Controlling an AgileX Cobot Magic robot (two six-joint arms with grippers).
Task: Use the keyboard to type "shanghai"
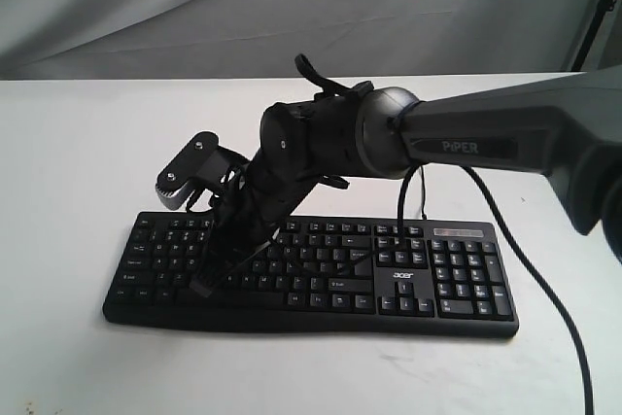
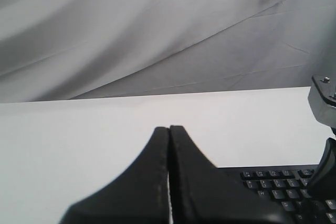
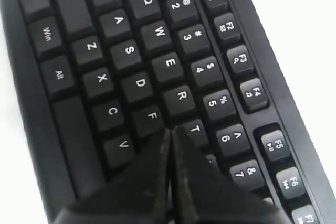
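The black keyboard [image 1: 335,284] lies on the white table with its number pad to the right; its corner also shows in the left wrist view [image 2: 278,182]. My right gripper [image 1: 214,277] reaches across from the right and points down at the keyboard's left half. In the right wrist view its tips [image 3: 170,130] are shut together between the F and T keys of the keyboard [image 3: 131,51], hiding the key under them. I cannot tell if they touch it. My left gripper [image 2: 169,128] is shut on nothing, held level short of the keyboard, on its near left side, and does not show in the exterior view.
A black cable [image 1: 544,289] trails over the white table [image 1: 68,143] right of the keyboard. The right arm's grey camera bracket [image 1: 185,174] hangs over the keyboard's far left and shows in the left wrist view [image 2: 323,100]. A grey cloth [image 1: 292,7] backs the table.
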